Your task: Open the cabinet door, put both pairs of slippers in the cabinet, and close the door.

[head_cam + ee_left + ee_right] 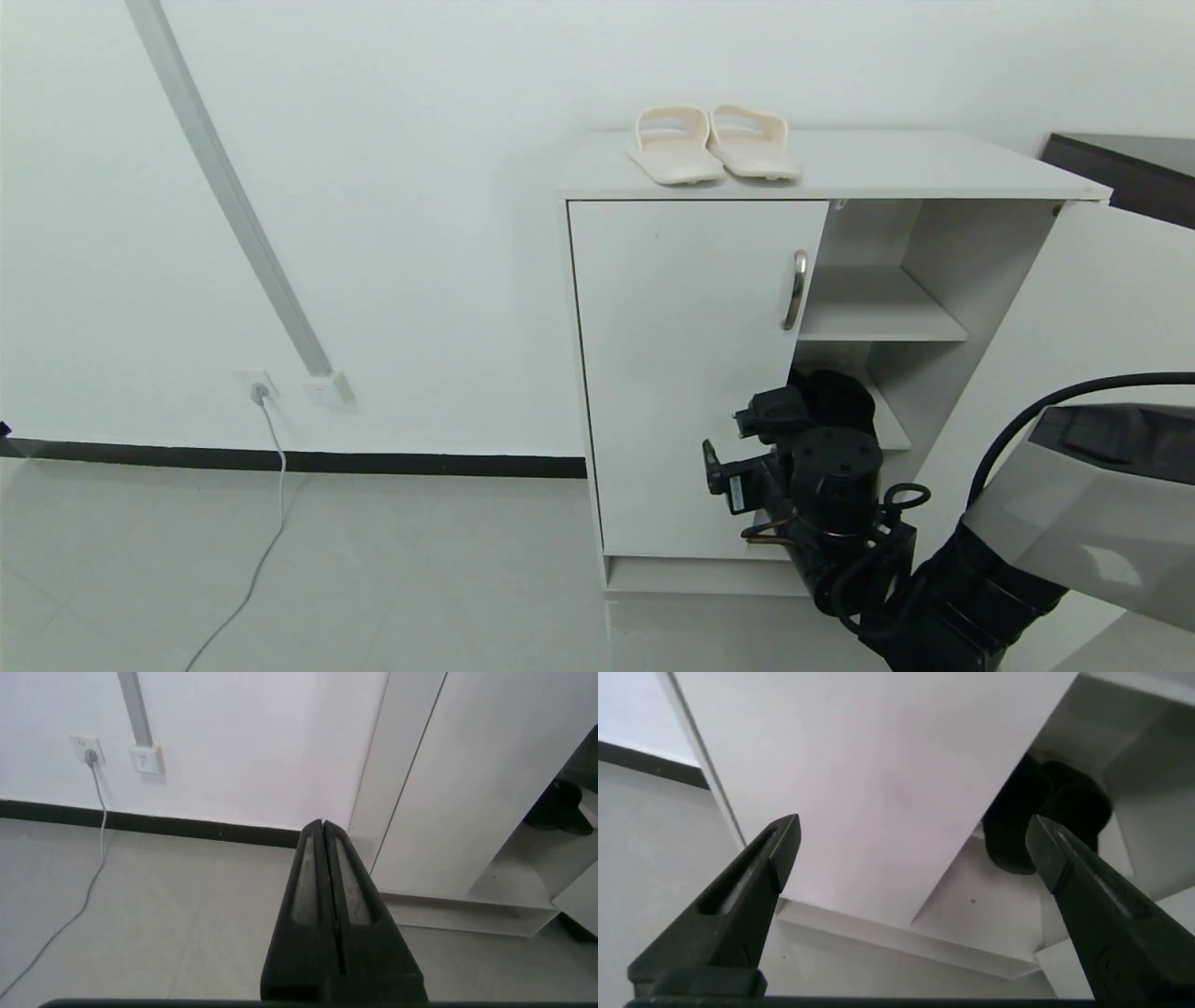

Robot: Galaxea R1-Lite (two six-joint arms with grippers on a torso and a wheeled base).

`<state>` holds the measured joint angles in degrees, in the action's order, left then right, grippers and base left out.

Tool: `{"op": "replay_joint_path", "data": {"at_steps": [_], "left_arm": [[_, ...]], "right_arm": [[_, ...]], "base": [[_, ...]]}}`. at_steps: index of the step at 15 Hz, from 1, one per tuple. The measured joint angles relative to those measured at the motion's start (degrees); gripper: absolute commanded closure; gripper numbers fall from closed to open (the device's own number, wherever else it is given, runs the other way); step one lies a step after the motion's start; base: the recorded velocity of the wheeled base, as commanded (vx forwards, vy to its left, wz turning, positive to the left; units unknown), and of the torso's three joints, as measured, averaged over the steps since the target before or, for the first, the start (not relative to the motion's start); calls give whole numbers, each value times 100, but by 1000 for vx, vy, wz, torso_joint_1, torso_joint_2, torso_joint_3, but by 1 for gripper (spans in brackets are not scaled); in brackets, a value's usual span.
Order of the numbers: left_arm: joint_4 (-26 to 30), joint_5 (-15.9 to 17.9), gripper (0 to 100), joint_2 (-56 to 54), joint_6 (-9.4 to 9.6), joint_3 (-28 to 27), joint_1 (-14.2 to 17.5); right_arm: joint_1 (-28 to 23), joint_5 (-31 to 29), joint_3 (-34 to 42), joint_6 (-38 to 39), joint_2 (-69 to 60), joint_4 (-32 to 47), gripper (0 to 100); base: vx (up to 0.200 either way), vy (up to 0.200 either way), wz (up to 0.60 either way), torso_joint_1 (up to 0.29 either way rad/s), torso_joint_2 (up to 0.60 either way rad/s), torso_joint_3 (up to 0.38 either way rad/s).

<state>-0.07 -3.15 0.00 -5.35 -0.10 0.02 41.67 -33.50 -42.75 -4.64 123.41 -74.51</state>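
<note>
A white cabinet [691, 373] stands against the wall with its left door shut and its right door [1102, 308] swung wide open. A cream pair of slippers [714, 145] lies on the cabinet top. A black pair of slippers [840, 397] rests on a lower shelf inside, also seen in the right wrist view [1046, 812] and the left wrist view [561, 807]. My right gripper [747, 443] hangs open and empty in front of the shut door's edge, just short of the black pair [913, 826]. My left gripper [322, 826] is shut with nothing in it, low over the floor left of the cabinet.
The shut door has a metal handle [796, 289] at its right edge. An upper shelf [878, 322] inside is bare. A wall socket with a grey cable [259, 387] trails over the floor at left. A dark tabletop [1120, 168] stands behind the open door.
</note>
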Motion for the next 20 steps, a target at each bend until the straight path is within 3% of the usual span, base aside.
{"op": "replay_joint_path", "data": {"at_steps": [20], "left_arm": [[2,9,100,0,2,0,2]], "right_arm": [[-104,-9,-68,-6,167,-119,0]], "base": [[0,0,0,201,-517,-319]]}}
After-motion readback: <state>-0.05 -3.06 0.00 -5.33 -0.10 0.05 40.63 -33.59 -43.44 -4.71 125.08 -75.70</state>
